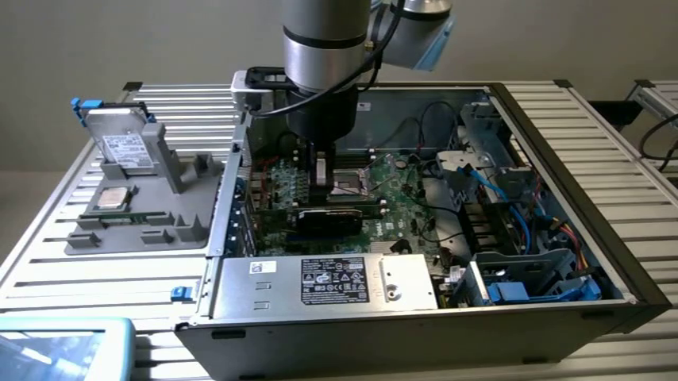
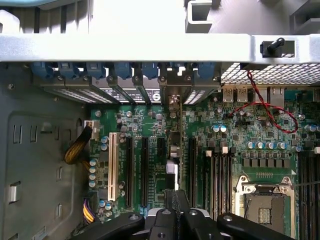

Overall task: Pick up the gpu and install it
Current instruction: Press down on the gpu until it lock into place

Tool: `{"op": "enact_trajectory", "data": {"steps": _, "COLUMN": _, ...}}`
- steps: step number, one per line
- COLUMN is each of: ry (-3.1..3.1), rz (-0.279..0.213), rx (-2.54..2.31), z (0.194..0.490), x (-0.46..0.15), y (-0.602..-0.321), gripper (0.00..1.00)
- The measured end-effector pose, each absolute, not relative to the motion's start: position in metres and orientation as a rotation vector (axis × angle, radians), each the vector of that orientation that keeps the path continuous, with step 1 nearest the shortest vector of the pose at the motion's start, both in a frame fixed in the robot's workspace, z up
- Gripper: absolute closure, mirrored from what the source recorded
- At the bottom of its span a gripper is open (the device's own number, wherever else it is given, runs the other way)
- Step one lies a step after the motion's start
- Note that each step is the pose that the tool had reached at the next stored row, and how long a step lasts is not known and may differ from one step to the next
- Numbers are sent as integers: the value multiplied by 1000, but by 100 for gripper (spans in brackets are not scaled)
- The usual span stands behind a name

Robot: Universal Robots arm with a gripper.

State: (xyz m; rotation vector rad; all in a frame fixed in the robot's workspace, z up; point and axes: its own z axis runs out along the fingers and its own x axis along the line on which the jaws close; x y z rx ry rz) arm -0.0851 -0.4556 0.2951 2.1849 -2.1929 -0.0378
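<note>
The gpu [image 1: 330, 216], a green card with a black cooler, stands upright on the motherboard [image 1: 398, 202] inside the open computer case. In the wrist view it appears edge-on as a thin strip [image 2: 172, 155] running from the rear brackets toward the fingers. My gripper [image 1: 317, 190] hangs straight down from the arm, right over the card's upper edge. The black fingers [image 2: 170, 207] are drawn close together at that edge. I cannot tell whether they pinch the card or only rest on it.
A grey tray [image 1: 127, 238] at the exterior view's left holds a hard drive [image 1: 122, 147], a processor [image 1: 113, 198] and a memory stick [image 1: 127, 217]. The power supply [image 1: 329, 282], drive cages with blue cables [image 1: 529, 238] and the case walls surround the board. A red and black wire [image 2: 270, 107] loops near the rear ports.
</note>
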Motion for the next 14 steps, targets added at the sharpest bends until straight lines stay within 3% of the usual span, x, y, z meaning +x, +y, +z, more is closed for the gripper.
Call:
{"op": "enact_trajectory", "data": {"steps": 1, "ry": -2194, "rz": -35, "rx": 2186, "z": 295, "x": -87, "y": -456, "gripper": 88}}
{"op": "enact_trajectory", "data": {"steps": 14, "ry": -2216, "rz": 3, "rx": 2199, "z": 283, "x": -108, "y": -453, "gripper": 88}}
